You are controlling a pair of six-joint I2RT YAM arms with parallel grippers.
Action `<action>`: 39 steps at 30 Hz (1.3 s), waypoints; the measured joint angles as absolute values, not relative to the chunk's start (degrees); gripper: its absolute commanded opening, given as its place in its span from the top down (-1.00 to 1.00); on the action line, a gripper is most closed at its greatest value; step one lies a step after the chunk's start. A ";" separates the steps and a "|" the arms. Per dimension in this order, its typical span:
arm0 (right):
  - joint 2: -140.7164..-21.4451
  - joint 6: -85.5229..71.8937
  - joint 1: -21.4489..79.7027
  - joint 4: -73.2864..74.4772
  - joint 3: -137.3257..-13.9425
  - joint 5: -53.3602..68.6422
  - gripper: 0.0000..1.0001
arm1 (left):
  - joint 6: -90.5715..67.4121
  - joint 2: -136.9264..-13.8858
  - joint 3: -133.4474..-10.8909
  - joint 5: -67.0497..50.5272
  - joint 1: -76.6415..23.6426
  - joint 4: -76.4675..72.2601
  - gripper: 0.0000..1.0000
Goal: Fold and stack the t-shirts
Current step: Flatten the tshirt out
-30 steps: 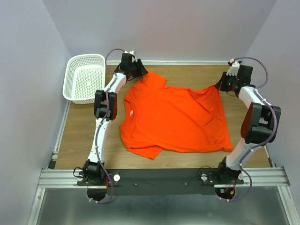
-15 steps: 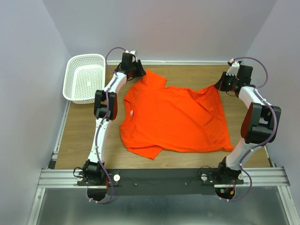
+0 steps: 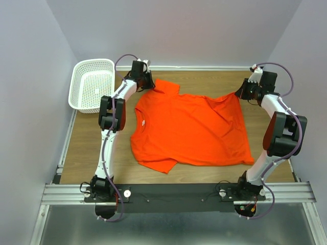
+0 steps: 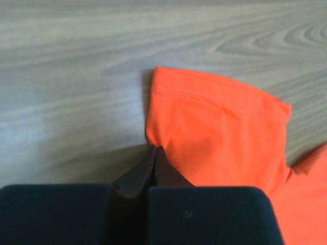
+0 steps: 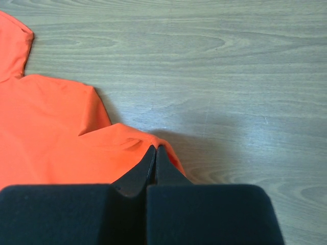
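Right now I have both sets of jaws pinched shut on the orange-red t-shirt (image 3: 189,130), which lies spread flat across the middle of the wooden table (image 3: 87,138). My left gripper (image 4: 155,150) clamps the edge of the far left sleeve. My right gripper (image 5: 155,150) nips the far right corner, where the cloth puckers. Holding both far points should, I judge, let me tension the shirt for folding. A white mesh basket (image 3: 93,84) stands far left, apart from it. Pale walls (image 3: 184,30) enclose three sides.

No text is legible. The pale neck tag (image 3: 144,121) of the orange-red fabric t-shirt (image 3: 189,130) is too small to read.
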State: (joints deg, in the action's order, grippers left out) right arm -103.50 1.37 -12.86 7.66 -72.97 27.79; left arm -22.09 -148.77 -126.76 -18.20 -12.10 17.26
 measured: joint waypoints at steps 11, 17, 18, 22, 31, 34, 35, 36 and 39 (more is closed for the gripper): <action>-103.50 1.45 -13.41 7.53 -71.81 27.81 0.99 | -20.03 -134.74 -103.72 -18.02 -11.40 12.93 0.90; -103.50 1.48 -13.52 7.51 -71.72 27.97 0.99 | -20.18 -131.07 -97.93 -16.56 -10.63 10.20 0.33; -103.50 1.50 -13.52 7.51 -71.70 27.97 0.99 | -20.45 -131.04 -97.93 -16.45 -10.41 9.87 0.31; -103.50 1.50 -13.52 7.51 -71.70 28.08 0.99 | -22.02 -131.22 -99.04 -16.14 -9.23 9.39 0.29; -103.50 1.50 -13.52 7.53 -71.70 28.45 0.99 | -26.48 -135.90 -108.22 -16.62 -7.22 7.90 0.21; -103.50 1.50 -13.52 7.53 -71.70 28.53 0.99 | -27.22 -137.56 -109.06 -17.52 -7.25 7.84 0.21; -103.50 1.50 -13.52 7.53 -71.70 28.60 0.99 | -27.31 -137.88 -109.06 -17.78 -7.27 7.92 0.21; -103.50 1.50 -13.52 7.51 -71.70 28.62 0.99 | -27.35 -138.32 -109.06 -18.00 -7.27 8.10 0.21; -103.50 1.50 -13.52 7.51 -71.70 28.80 0.99 | -27.31 -138.91 -109.08 -18.70 -7.38 8.49 0.21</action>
